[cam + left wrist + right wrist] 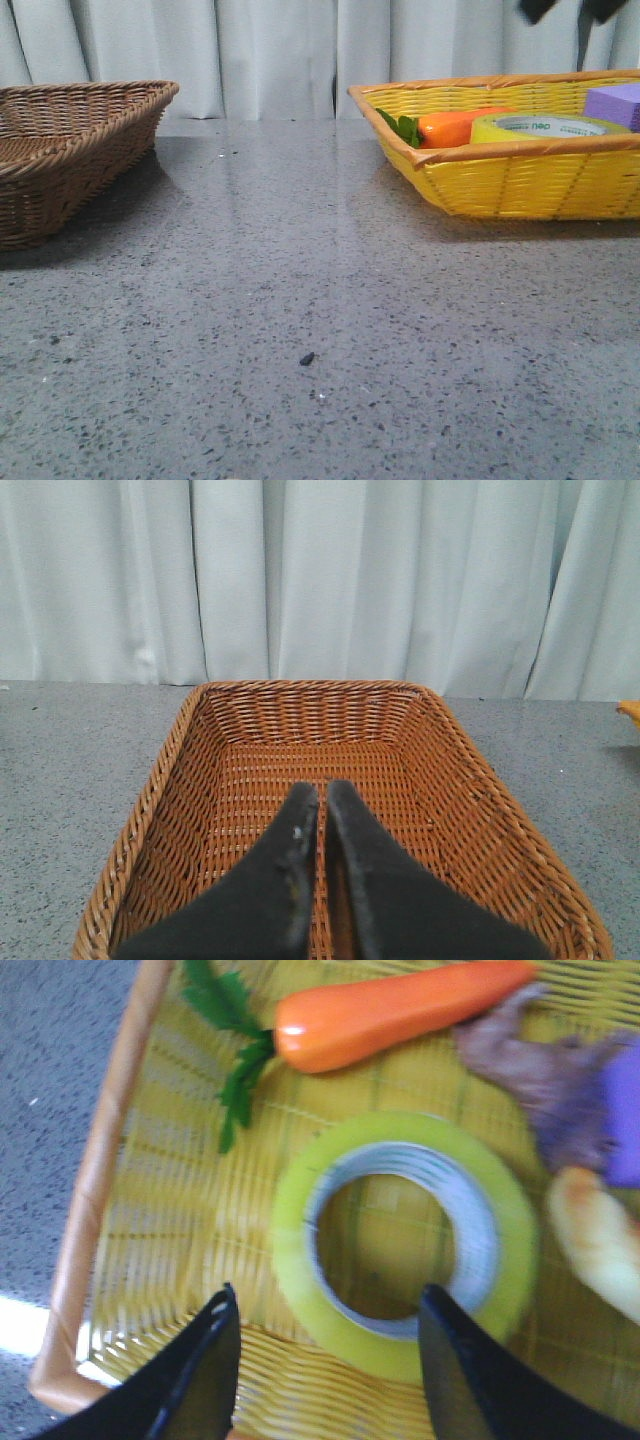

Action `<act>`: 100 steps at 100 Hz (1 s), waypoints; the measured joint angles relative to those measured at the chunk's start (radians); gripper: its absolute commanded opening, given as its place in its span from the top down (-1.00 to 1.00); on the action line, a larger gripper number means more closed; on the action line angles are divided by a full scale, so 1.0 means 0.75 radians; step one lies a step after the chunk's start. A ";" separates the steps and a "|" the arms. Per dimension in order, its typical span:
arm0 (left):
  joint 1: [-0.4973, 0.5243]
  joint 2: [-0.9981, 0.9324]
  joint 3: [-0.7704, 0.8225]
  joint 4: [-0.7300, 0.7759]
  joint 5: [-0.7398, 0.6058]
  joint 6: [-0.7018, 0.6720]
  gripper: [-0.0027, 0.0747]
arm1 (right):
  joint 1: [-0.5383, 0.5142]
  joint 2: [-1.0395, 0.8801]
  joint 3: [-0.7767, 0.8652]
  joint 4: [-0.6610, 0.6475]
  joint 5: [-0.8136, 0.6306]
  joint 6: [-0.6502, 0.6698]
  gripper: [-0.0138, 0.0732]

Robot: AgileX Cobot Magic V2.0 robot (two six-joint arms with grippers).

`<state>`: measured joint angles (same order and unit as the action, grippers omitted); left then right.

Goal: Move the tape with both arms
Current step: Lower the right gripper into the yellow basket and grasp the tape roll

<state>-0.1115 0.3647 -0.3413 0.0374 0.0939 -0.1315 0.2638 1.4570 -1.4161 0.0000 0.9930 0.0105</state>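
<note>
Right gripper, jaws spread wide, hangs over the yellow wicker basket. Left gripper, fingers nearly closed on nothing, hangs above the brown wicker basket. Inside the yellow basket, the tape lies flat beside an orange carrot and a purple block. Green lettering on the tape's core reads "deli".

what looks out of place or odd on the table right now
Only a small dark speck lying on the bare grey table between the two baskets. It is too small to identify. The tape lies flat in the yellow basket, undamaged.
</note>
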 measured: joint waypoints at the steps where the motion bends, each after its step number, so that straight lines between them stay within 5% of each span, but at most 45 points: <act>1: 0.000 0.000 0.000 0.000 0.000 0.000 0.99 | 0.004 0.022 -0.009 0.000 0.006 0.001 -0.08; 26: 0.000 0.000 0.000 -0.012 -0.002 0.000 0.99 | 0.034 0.326 -0.217 0.000 0.164 -0.001 -0.08; 68: 0.000 0.000 0.000 -0.015 -0.083 0.000 0.99 | 0.034 0.521 -0.246 0.000 0.196 -0.001 -0.05; 100: 0.000 0.000 0.000 -0.015 -0.091 0.000 0.99 | 0.034 0.523 -0.249 -0.011 0.206 -0.001 0.67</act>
<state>-0.1115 0.3647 -0.3416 0.0263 0.0258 -0.1315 0.2891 1.8495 -1.6031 -0.0085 1.1476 0.0100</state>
